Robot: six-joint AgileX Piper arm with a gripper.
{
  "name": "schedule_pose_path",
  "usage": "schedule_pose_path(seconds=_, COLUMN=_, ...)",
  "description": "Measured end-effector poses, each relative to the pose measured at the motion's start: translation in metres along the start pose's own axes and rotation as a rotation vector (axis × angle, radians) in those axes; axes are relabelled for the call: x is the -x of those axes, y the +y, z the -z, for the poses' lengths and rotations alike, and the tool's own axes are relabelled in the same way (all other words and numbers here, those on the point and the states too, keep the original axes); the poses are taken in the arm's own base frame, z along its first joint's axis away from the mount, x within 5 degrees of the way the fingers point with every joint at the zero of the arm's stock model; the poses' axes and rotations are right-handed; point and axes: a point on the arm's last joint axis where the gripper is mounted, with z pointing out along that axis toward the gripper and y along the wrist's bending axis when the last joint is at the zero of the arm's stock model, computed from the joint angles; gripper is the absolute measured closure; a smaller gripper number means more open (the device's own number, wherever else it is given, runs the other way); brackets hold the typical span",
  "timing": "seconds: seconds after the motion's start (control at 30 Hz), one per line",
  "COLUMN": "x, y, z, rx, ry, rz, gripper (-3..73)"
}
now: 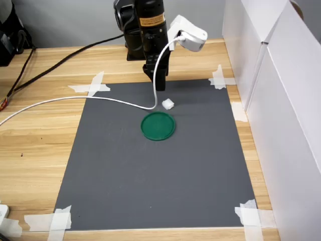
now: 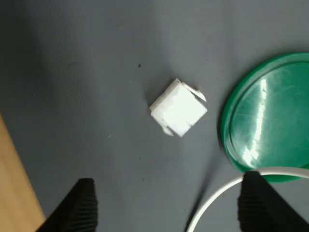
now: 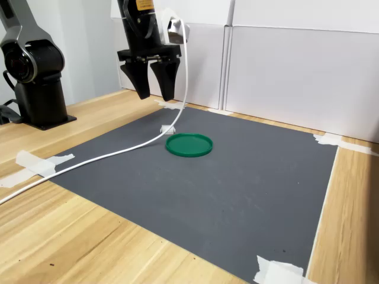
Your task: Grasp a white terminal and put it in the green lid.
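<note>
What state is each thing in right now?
gripper: open, raised above the mat, holding nothing
white terminal: on the mat, beside the lid, not in it
green lid: flat on the mat, empty
white cable: slack, trailing across the mat

The mat (image 1: 150, 170) lies on the surface (image 1: 35, 145), taped at its corners. On the mat, toward its far edge in the first exterior view, sits the lid (image 1: 158, 125); the terminal (image 1: 168, 104) rests just beyond it, apart from its rim. The claw (image 3: 153, 94) hangs above the terminal. A cable (image 1: 75, 99) trails across the mat's far-left corner onto the surface.
</note>
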Motion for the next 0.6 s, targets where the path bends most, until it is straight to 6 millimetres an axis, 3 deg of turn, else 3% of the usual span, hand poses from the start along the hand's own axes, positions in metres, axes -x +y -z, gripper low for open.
schedule_pose_path(seconds=0.6, x=0.005, y=-0.009, z=-0.042, rx=0.066, ry=0.013, rz=-0.040, gripper=0.9)
